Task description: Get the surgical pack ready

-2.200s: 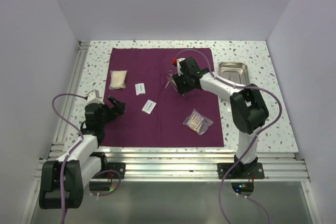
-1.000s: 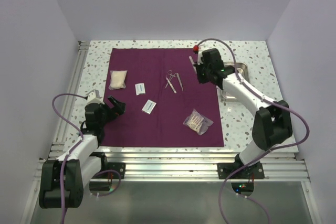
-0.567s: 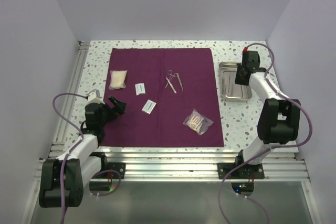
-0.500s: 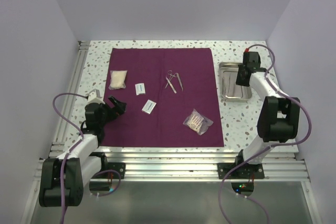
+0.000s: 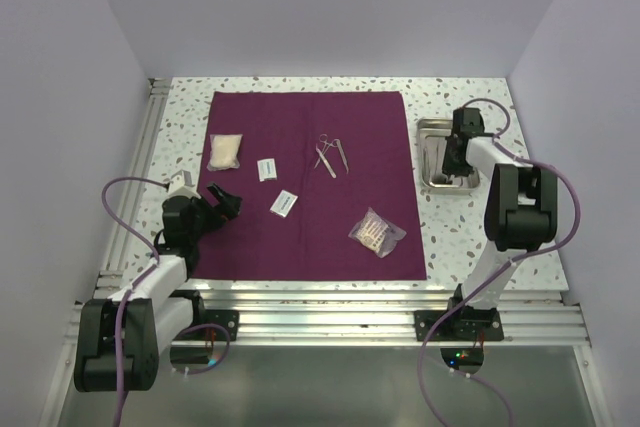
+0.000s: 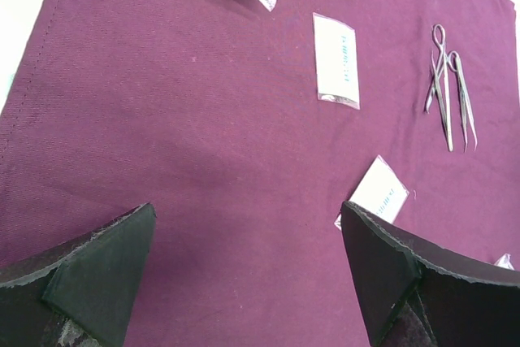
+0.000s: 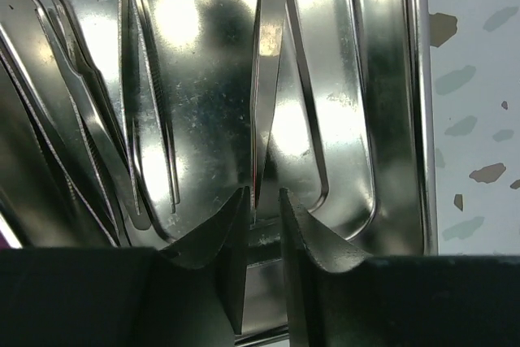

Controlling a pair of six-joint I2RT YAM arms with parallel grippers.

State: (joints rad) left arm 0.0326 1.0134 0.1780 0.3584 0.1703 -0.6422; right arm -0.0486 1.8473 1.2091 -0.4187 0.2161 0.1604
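Observation:
The plum-maroon drape point(image 5: 310, 237) lies flat as a large square sheet in the middle of the table. It fills the left wrist view point(image 6: 187, 136). My left gripper point(image 5: 222, 197) is open and empty over the drape's left edge; it also shows in the left wrist view point(image 6: 248, 207). My right gripper point(image 5: 452, 159) is down inside the steel tray point(image 5: 432, 132). In the right wrist view point(image 7: 264, 197) its jaws stand almost together round a thin steel instrument point(image 7: 268, 62) lying in the tray point(image 7: 390, 79).
On the drape lie a gauze packet point(image 5: 225, 151), two small white packets point(image 5: 267, 169) point(image 5: 284, 203), three steel instruments point(image 5: 328, 154) and a clear bag point(image 5: 377, 232). More steel instruments point(image 7: 138, 136) lie in the tray. An aluminium rail point(image 5: 330, 297) runs along the near edge.
My right arm has left the instruments on the drape, swung right and gone down into the steel tray, where its jaws have closed in. The left arm has not moved.

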